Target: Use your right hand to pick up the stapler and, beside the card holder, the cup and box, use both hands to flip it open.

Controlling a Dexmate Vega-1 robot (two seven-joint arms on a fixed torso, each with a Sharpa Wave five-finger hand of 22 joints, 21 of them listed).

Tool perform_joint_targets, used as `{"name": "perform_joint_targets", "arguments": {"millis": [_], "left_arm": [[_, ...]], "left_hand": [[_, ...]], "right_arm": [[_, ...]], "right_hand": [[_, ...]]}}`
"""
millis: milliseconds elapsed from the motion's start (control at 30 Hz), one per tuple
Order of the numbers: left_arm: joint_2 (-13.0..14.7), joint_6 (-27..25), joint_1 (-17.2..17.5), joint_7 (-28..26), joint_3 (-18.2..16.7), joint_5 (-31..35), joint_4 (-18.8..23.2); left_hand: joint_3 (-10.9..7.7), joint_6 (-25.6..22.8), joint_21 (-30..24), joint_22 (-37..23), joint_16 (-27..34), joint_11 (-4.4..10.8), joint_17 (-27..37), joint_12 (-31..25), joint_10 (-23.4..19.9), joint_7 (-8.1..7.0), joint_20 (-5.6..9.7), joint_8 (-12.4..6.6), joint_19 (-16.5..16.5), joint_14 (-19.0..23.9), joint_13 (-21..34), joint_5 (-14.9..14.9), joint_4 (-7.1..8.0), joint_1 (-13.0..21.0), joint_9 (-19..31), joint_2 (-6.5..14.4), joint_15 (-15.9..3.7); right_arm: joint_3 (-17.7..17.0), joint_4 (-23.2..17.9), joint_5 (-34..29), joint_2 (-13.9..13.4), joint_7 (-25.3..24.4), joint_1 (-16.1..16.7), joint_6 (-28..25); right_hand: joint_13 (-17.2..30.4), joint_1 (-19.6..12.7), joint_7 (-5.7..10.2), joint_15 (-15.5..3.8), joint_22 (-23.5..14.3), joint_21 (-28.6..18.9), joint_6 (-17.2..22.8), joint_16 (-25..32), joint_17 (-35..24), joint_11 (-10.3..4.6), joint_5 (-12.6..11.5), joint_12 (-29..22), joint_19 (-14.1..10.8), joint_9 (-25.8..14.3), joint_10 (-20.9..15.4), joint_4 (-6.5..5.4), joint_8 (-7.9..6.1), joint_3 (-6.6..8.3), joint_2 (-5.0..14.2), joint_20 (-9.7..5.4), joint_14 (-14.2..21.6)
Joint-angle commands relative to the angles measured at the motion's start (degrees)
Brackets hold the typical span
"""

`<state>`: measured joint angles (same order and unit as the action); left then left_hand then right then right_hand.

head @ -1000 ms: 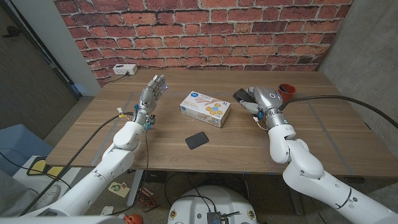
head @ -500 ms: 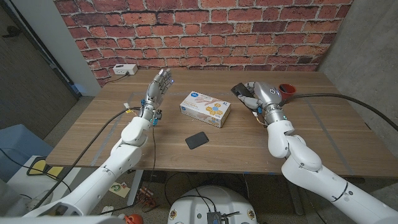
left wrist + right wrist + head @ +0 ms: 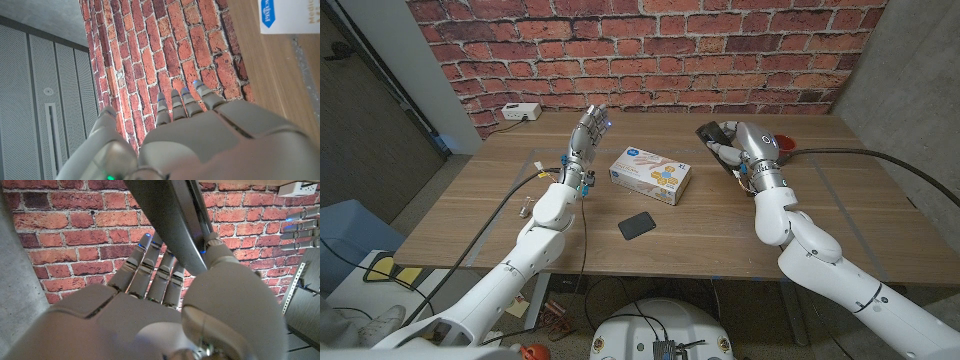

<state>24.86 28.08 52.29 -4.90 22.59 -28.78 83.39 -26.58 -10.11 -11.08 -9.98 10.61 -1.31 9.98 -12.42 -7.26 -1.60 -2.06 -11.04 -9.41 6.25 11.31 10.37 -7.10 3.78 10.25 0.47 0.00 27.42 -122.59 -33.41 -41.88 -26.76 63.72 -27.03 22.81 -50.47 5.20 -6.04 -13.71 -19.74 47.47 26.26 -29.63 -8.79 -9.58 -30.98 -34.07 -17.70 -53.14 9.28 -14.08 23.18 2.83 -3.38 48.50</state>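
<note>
Holding the stapler [image 3: 712, 133] up off the surface [image 3: 880, 225], the right robot hand [image 3: 740, 145] has finished the pick-up. The stapler is near the cup [image 3: 786, 145] and box [image 3: 651, 174]. The left robot hand [image 3: 587, 135], fingers spread, holds nothing. Flipping it open is left.

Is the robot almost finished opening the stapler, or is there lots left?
The pick-up looks done: the right hand holds the dark metal stapler above the wooden table, next to the red cup. The left hand is raised, fingers spread, holding nothing, apart from the stapler, across the white cardboard box. Left to do: bring both hands together and flip it open.
</note>
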Motion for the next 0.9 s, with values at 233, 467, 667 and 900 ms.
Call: {"name": "perform_joint_targets", "arguments": {"millis": [233, 467, 667, 900], "left_arm": [[-1.9, -1.4, -2.0, -1.7, 1.6, 1.8, -0.1], [-1.9, -1.5, -1.5, -2.3, 1.8, 2.1, 1.0], [-5.1, 1.3, -0.6, -6.4, 1.8, 4.0, 0.5], [-5.4, 1.6, -0.8, -5.9, 2.5, 4.5, 0.5]], "left_hand": [[-0.01, -0.2, -0.1, -0.1, 0.3, -0.02, 0.3, -0.5, -0.5, 0.11, -0.48, -0.16, -0.2, 0.4, 0.2, 0.0, -0.17, -0.2, 0.3, 0.5, 0.39], [0.02, -1.0, -0.2, -0.1, 0.3, -0.3, 0.3, -0.6, -0.9, -0.43, -0.62, -0.43, -0.6, 0.5, 0.2, -0.1, -0.18, -0.2, 0.3, 0.4, 0.41], [-0.1, -3.0, -0.5, -0.2, 0.8, 1.35, 0.3, -1.6, -4.0, -1.2, -2.29, -0.9, -1.3, 2.6, 0.3, -0.1, -0.39, 0.1, 0.4, 0.5, -0.32], [-0.63, -3.6, -0.3, -0.2, 0.8, 2.5, 0.3, -2.0, -5.4, -1.33, -2.41, -1.0, -1.2, 3.2, 0.4, -0.1, -0.95, 1.1, 0.5, 0.8, -0.58]], "right_arm": [[-3.2, 3.2, 6.2, 0.2, -5.3, 0.0, 8.4], [-4.5, 3.9, 8.2, 0.3, -7.0, 0.8, 12.1], [-6.1, 4.6, 10.5, 0.3, -8.0, 1.7, 15.8], [-6.5, 5.5, 11.5, -0.3, -7.5, 1.7, 19.8]], "right_hand": [[0.3, -8.2, -0.21, -7.72, -0.3, -0.4, 0.6, 0.0, -0.5, -2.03, -0.3, -0.4, 0.2, -0.4, -2.3, -2.77, -0.39, 3.34, 8.11, -3.15, 0.3], [0.2, -8.3, -0.25, -7.72, -0.3, -0.6, 0.6, -0.1, -0.7, -1.95, -0.3, -0.4, 0.3, -0.4, -2.3, -2.72, -0.3, 3.38, 8.08, -3.18, 0.3], [0.1, -8.3, -0.32, -7.72, -0.3, -0.8, 0.6, -0.3, -0.8, -1.97, -0.3, -0.3, 0.3, -0.5, -2.2, -2.68, -0.23, 3.43, 8.08, -3.26, 0.3], [0.3, -8.3, -0.28, -7.72, -0.3, -0.9, 0.6, -0.4, -0.9, -2.01, -0.3, -0.3, 0.4, -0.5, -2.1, -2.64, -0.15, 3.47, 8.07, -3.21, 0.2]]}}
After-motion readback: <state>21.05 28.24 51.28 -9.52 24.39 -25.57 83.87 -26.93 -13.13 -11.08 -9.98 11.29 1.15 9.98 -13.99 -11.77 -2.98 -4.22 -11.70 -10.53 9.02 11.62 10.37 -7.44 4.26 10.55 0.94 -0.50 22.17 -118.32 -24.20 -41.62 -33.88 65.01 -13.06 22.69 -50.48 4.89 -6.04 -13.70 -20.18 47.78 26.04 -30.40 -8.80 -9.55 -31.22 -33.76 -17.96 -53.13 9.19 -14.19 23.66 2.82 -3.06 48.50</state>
